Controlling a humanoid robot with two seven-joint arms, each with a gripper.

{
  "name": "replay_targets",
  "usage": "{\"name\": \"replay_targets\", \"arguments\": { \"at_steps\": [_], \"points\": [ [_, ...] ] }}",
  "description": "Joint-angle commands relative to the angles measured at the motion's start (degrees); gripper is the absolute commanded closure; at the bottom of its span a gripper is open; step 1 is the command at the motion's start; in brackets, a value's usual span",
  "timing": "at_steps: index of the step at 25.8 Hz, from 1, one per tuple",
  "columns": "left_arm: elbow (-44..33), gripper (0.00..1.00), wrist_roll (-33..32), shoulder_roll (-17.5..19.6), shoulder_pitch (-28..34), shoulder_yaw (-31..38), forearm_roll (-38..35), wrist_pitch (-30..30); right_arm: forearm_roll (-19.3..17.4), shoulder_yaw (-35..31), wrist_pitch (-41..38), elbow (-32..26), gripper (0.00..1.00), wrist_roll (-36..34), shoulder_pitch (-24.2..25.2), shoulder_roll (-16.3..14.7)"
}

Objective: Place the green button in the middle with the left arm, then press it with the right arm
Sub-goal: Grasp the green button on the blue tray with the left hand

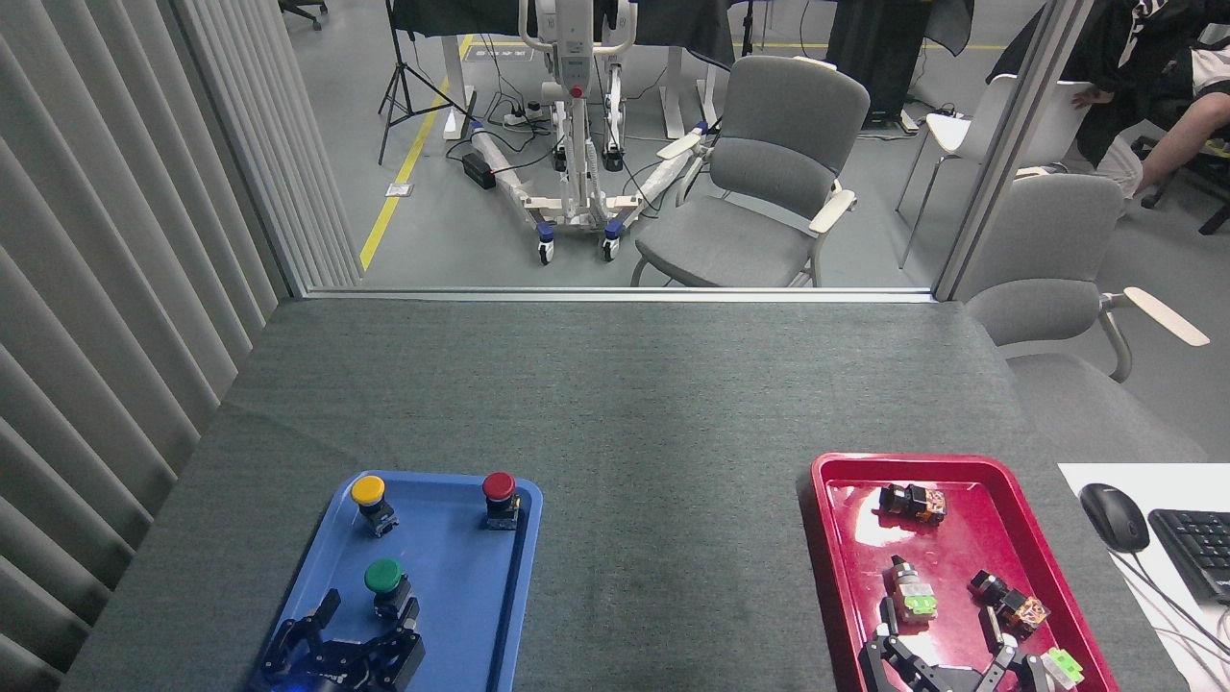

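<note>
The left gripper (370, 615) is seen at the near end of the blue tray (461, 615), its fingers (327, 607) spread apart and holding nothing. The green button (385, 582) stands upright in the tray just beyond the gripper, close to the right-hand finger; whether that finger touches the button's base cannot be told. Farther beyond the gripper, at the far end of the same tray, a yellow button (370, 500) is placed to the left and a red button (499, 496) to the right, well apart from each other. The bare dark-grey table cover (673, 538) lies to the right of the left gripper, between the blue tray and the red tray (836, 577).

The right gripper (951, 649) is seen over the near end of the red tray, fingers splayed and nothing grasped. A switch with a light-green part (911, 594) lies just beyond its left finger, an orange-patterned switch (1009, 601) just beyond its right finger, and another light-green piece (1063, 665) at its right side. A further dark switch (913, 502) lies at the tray's far end. A computer mouse (1114, 516) and keyboard (1196, 548) rest on a white surface to the right.
</note>
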Motion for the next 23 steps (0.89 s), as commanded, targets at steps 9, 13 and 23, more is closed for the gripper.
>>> {"name": "replay_targets", "arguments": {
  "at_steps": [9, 13, 23],
  "points": [
    [5.69, 0.11, 0.07, 0.01, -4.75, -0.26, -1.83, 0.05, 0.08, 0.08, 0.10, 0.00, 0.01, 0.10, 0.06, 0.00],
    [6.83, 0.47, 0.60, 0.01, -5.28, -0.44, -1.91, -0.04, 0.08, 0.08, 0.10, 0.00, 0.01, 0.10, 0.06, 0.00],
    [1.03, 1.00, 2.71, 4.31, -4.31, -4.75, -1.21, -7.95, -0.01, -0.01, 0.10, 0.09, 0.01, 0.10, -0.03, 0.00]
  ]
}}
